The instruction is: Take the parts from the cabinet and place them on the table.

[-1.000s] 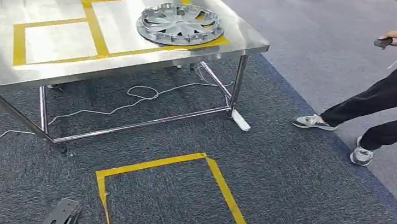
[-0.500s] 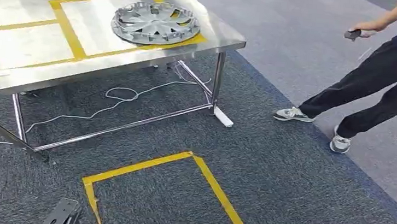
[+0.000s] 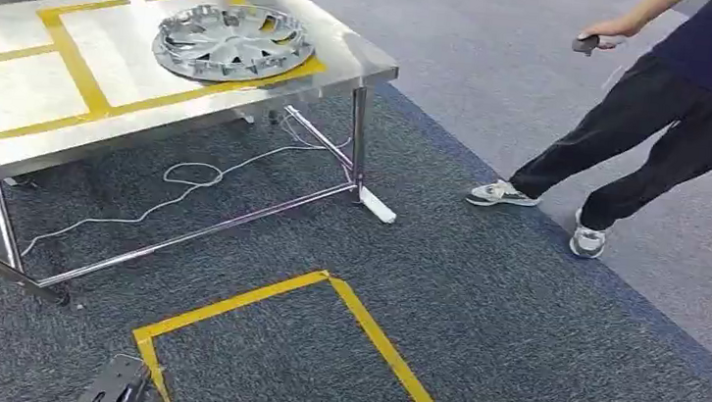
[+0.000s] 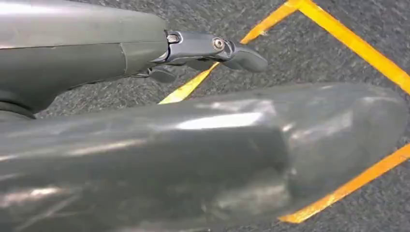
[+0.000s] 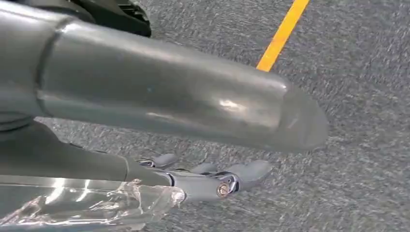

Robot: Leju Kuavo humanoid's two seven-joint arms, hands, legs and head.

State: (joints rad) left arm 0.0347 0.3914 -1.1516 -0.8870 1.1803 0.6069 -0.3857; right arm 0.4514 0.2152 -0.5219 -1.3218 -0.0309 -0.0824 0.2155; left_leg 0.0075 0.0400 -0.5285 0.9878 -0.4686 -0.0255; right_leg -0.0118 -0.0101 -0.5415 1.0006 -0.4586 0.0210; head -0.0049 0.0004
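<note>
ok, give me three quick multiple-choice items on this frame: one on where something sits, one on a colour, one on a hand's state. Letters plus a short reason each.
1. Where does the wheel cover lie?
A. on the carpet inside the floor square
B. on the steel table, near its corner
C. in the person's hand

2. What colour is the tape square on the floor?
A. red
B. white
C. yellow

3. What is the left hand doing?
A. holding nothing, fingers out over the carpet
B. gripping the wheel cover
C. pressing on the table top

Answers:
1 B, the head view shows the cover lying flat on the table top across a taped outline.
2 C, the strips on the grey carpet are yellow.
3 A, the left wrist view shows the fingers extended with only carpet and tape beyond them.
</note>
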